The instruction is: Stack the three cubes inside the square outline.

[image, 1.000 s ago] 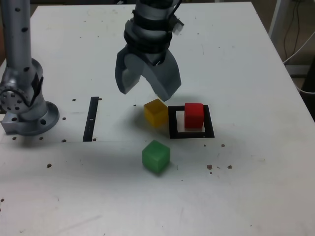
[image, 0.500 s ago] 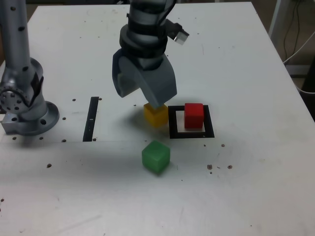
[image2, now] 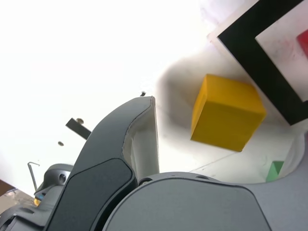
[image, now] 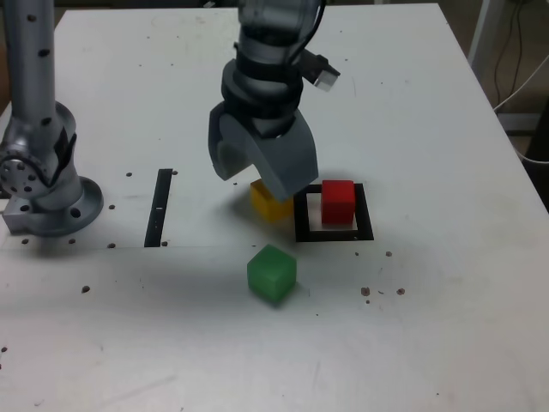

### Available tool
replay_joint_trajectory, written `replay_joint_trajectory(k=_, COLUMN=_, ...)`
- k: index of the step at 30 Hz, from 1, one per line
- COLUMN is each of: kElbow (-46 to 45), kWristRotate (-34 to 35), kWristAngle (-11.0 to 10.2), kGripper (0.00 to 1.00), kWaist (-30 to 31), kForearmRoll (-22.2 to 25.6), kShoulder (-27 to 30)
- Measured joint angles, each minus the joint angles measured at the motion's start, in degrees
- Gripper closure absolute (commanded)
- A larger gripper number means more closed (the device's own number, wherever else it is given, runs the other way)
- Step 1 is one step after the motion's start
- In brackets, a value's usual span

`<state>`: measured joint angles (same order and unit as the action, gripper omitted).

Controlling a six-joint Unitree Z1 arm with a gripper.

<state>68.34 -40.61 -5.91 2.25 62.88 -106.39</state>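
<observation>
Hand (image: 262, 176) stood spread wide, nothing gripped, poised directly over yellow cube (image: 268, 204); front finger (image: 287, 167) hid cube's top in exterior view. Yellow cube sat on white worktop (image: 429, 103), just beside square outline (image: 334, 232), on its exterior-view left. Red cube (image: 338, 202) stood inside outline. Green cube (image: 272, 273) lay nearer camera, apart from others. Narrow black strip (image: 159, 207) lay toward exterior view's left.
</observation>
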Motion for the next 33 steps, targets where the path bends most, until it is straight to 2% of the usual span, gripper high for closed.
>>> replay_joint_trajectory(k=26, kElbow=-3.1, kWristRotate=2.6, kWristAngle=-1.3, kGripper=0.10, kWaist=1.0, kForearmRoll=-4.4, kShoulder=-3.3)
replay_joint_trajectory(k=30, kElbow=-3.1, kWristRotate=2.9, kWristAngle=-1.3, kGripper=0.14, kWaist=1.0, kForearmRoll=-4.6, kShoulder=-3.5)
replay_joint_trajectory(k=33, kElbow=-3.1, kWristRotate=3.1, kWristAngle=-1.5, kGripper=0.20, kWaist=1.0, kForearmRoll=-4.6, kShoulder=-3.5)
